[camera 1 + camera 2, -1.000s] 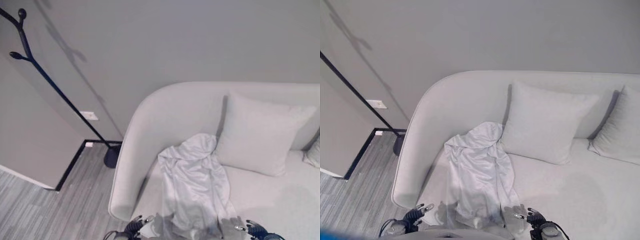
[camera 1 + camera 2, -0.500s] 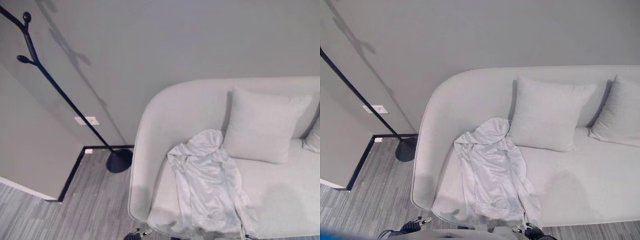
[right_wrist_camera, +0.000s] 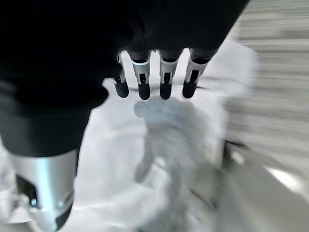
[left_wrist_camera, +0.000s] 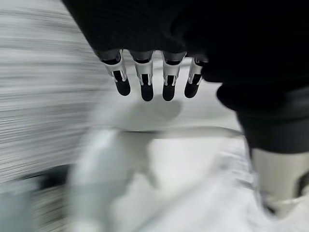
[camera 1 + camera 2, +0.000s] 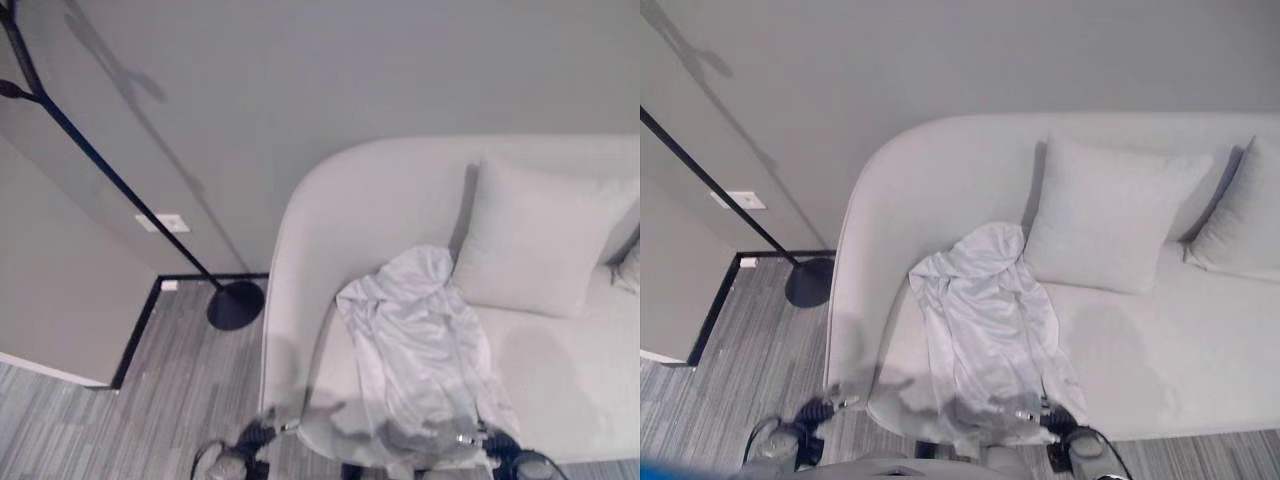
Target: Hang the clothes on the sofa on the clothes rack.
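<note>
Hooded jacket (image 5: 985, 345), pale and thin, sprawled crumpled over the left end of the sofa (image 5: 1160, 350), hood toward the backrest, hem hanging near the seat's front edge. Probably light, limp and a little slick; likely to slide and sag rather than hold shape, so best gathered at the hood or collar, where fabric bunches thick enough to pinch and later drop over a hook. Looks awkward to lift by the hem, with the sleeves trailing.

Left hand (image 4: 145, 79) hovering with fingers straight and spread, holding nothing, above the sofa's front corner. Right hand (image 3: 154, 79) likewise extended and empty, just above the garment's lower folds.

Cushion (image 5: 1110, 225) touching the jacket's right side, a possible snag on the way up. Curved sofa arm rising on the left, between the jacket and the black coat stand (image 5: 110, 180). Stand's base (image 5: 236, 304) on the wood floor (image 5: 110, 420) just beside the sofa arm, close to the wall; open floor in front for stepping round.
</note>
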`<state>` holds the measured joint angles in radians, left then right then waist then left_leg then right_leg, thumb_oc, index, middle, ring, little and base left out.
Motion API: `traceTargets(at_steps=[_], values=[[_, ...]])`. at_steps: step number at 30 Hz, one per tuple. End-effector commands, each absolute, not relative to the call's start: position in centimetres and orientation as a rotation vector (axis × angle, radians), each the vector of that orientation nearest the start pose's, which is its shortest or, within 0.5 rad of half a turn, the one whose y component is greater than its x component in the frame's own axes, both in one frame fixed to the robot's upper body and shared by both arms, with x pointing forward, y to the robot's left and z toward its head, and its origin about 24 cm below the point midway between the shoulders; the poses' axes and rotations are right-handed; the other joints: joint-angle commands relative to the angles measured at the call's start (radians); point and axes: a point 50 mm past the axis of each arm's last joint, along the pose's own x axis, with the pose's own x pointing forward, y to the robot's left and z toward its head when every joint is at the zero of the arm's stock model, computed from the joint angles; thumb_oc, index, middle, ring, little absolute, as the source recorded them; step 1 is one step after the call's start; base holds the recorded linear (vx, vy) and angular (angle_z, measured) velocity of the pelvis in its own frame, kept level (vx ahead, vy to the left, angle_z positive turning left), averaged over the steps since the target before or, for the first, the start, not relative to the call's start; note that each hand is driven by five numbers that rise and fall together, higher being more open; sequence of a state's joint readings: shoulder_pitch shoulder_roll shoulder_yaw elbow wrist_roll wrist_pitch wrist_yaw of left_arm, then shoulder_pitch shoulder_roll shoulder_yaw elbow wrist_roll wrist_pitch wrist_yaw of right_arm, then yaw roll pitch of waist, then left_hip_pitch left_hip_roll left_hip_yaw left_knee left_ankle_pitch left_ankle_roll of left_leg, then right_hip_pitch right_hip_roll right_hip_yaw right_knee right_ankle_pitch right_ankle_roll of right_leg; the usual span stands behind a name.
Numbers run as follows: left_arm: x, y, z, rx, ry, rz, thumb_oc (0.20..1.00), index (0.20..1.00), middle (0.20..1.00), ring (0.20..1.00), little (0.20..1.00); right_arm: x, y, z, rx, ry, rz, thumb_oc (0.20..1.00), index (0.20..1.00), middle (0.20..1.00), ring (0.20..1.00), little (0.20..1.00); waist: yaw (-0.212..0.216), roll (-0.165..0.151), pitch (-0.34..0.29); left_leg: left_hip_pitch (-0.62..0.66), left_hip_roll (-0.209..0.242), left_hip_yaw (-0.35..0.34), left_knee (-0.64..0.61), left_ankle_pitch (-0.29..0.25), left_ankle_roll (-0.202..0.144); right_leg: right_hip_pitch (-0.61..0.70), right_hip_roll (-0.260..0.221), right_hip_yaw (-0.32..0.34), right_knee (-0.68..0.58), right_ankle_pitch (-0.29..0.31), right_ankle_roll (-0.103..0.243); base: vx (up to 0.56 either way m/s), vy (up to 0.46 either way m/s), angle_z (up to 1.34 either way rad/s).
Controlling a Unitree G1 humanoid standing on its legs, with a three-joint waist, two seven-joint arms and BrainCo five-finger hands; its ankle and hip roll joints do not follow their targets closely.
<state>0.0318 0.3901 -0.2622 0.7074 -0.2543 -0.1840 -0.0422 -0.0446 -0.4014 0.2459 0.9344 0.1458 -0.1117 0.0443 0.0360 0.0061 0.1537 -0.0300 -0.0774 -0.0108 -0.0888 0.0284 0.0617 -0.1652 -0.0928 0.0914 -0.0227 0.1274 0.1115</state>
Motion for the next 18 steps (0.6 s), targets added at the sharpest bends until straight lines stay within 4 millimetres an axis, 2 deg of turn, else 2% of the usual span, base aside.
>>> traceTargets(at_steps=[1, 2, 3, 4, 5, 6, 8, 9, 11, 12, 15, 16, 18], values=[[22.0, 23.8, -6.4, 0.254, 0.463, -0.037, 1.0, 1.0, 1.0, 1.0, 1.0, 22.3, -25.7, -7.4, -0.465, 0.596, 0.05, 1.0, 1.0, 1.0, 1.0, 1.0, 0.016, -0.01, 0.072, -0.051, 0.034, -0.054, 0.04, -0.023, -0.023, -0.024, -0.046, -0.028, 0.151, -0.068, 0.081, -0.11, -0.038, -0.51], [23.8, 23.5, -5.0, 0.28, 0.396, -0.045, 1.0, 1.0, 1.0, 1.0, 1.0, 24.4, -25.5, -5.8, -0.501, 0.528, 0.051, 1.0, 1.0, 1.0, 1.0, 1.0, 0.008, -0.01, 0.104, -0.058, 0.032, -0.052, 0.046, -0.027, -0.024, -0.072, -0.037, -0.047, 0.133, -0.046, 0.065, -0.02, -0.084, -0.4], [24.8, 22.8, -3.9, 0.3, 0.35, -0.079, 1.0, 1.0, 1.0, 1.0, 1.0, 24.6, -25.4, -5.3, -0.522, 0.503, 0.056, 1.0, 1.0, 1.0, 1.0, 1.0, 0.007, -0.02, 0.103, -0.077, 0.022, -0.054, 0.055, -0.025, -0.025, -0.047, -0.04, -0.044, 0.091, -0.049, 0.06, -0.06, -0.139, -0.27], [26.4, 22.0, -2.6, 0.338, 0.288, -0.097, 1.0, 1.0, 1.0, 1.0, 1.0, 26.1, -24.8, -4.1, -0.554, 0.449, 0.071, 1.0, 1.0, 1.0, 1.0, 1.0, 0.003, -0.029, 0.109, -0.116, 0.011, -0.068, 0.057, -0.015, -0.028, -0.044, -0.037, -0.031, 0.028, -0.037, 0.053, -0.02, -0.115, -0.03], [26.4, 22.0, -2.6, 0.339, 0.287, -0.097, 1.0, 1.0, 1.0, 1.0, 1.0, 26.1, -24.8, -4.1, -0.554, 0.448, 0.071, 1.0, 1.0, 1.0, 1.0, 1.0, 0.003, -0.029, 0.108, -0.118, 0.011, -0.068, 0.057, -0.014, -0.028, -0.046, -0.037, -0.031, 0.028, -0.036, 0.053, -0.09, -0.126, 0.23], [28.5, 21.0, -0.6, 0.365, 0.204, -0.106, 1.0, 1.0, 1.0, 1.0, 1.0, 28.5, -24.3, -1.6, -0.602, 0.341, 0.071, 1.0, 1.0, 1.0, 1.0, 1.0, -0.001, -0.03, 0.121, -0.148, 0.017, -0.073, 0.036, 0.008, -0.036, -0.072, -0.022, -0.021, -0.003, -0.01, 0.042, -0.09, -0.106, 0.44], [31.4, 19.0, 2.3, 0.421, 0.091, -0.134, 1.0, 1.0, 1.0, 1.0, 1.0, 31.3, -23.7, 1.3, -0.632, 0.234, 0.041, 1.0, 1.0, 1.0, 1.0, 1.0, -0.001, -0.026, 0.142, -0.199, 0.021, -0.086, 0.025, 0.036, -0.047, -0.108, -0.011, -0.024, -0.025, 0.007, 0.035, -0.15, -0.143, 0.29], [33.6, 17.7, 4.5, 0.46, 0.016, -0.128, 1.0, 1.0, 1.0, 1.0, 1.0, 33.3, -22.9, 3.6, -0.663, 0.154, 0.018, 1.0, 1.0, 1.0, 1.0, 1.0, -0.003, -0.022, 0.163, -0.235, 0.024, -0.097, 0.019, 0.057, -0.055, -0.13, 0.0, -0.027, -0.041, 0.015, 0.029, -0.14, -0.139, 0.02], [35.2, 16.8, 6.7, 0.495, -0.05, -0.111, 1.0, 1.0, 1.0, 1.0, 1.0, 35.0, -22.6, 6.1, -0.697, 0.072, -0.023, 1.0, 1.0, 1.0, 1.0, 1.0, -0.003, -0.018, 0.187, -0.269, 0.03, -0.103, 0.015, 0.072, -0.063, -0.152, 0.008, -0.031, -0.05, 0.019, 0.026, -0.09, -0.098, 0.05], [35.3, 16.7, 6.8, 0.495, -0.053, -0.11, 1.0, 1.0, 1.0, 1.0, 1.0, 35.1, -22.6, 6.2, -0.697, 0.07, -0.024, 1.0, 1.0, 1.0, 1.0, 1.0, -0.003, -0.018, 0.188, -0.271, 0.03, -0.104, 0.016, 0.073, -0.063, -0.155, 0.008, -0.031, -0.049, 0.02, 0.026, -0.05, -0.065, 0.12], [37.3, 15.7, 9.6, 0.595, -0.129, -0.09, 1.0, 1.0, 1.0, 1.0, 1.0, 37.1, -21.7, 9.7, -0.731, -0.032, -0.055, 1.0, 1.0, 1.0, 1.0, 1.0, -0.008, -0.012, 0.22, -0.31, 0.039, -0.108, 0.013, 0.091, -0.075, -0.188, 0.019, -0.033, -0.051, 0.024, 0.025, -0.06, -0.054, 0.01], [38.3, 15.4, 11.0, 0.64, -0.157, -0.072, 1.0, 1.0, 1.0, 1.0, 1.0, 38.0, -21.2, 11.5, -0.738, -0.081, -0.067, 1.0, 1.0, 1.0, 1.0, 1.0, -0.01, -0.008, 0.233, -0.328, 0.043, -0.11, 0.008, 0.098, -0.081, -0.206, 0.022, -0.035, -0.054, 0.024, 0.025, -0.07, -0.046, -0.04], [39.1, 15.4, 12.5, 0.678, -0.179, -0.047, 1.0, 1.0, 1.0, 1.0, 1.0, 38.9, -20.9, 13.3, -0.761, -0.122, -0.083, 1.0, 1.0, 1.0, 1.0, 1.0, -0.013, -0.007, 0.248, -0.347, 0.048, -0.112, 0.005, 0.107, -0.086, -0.225, 0.026, -0.036, -0.057, 0.028, 0.025, -0.06, -0.043, 0.01]])
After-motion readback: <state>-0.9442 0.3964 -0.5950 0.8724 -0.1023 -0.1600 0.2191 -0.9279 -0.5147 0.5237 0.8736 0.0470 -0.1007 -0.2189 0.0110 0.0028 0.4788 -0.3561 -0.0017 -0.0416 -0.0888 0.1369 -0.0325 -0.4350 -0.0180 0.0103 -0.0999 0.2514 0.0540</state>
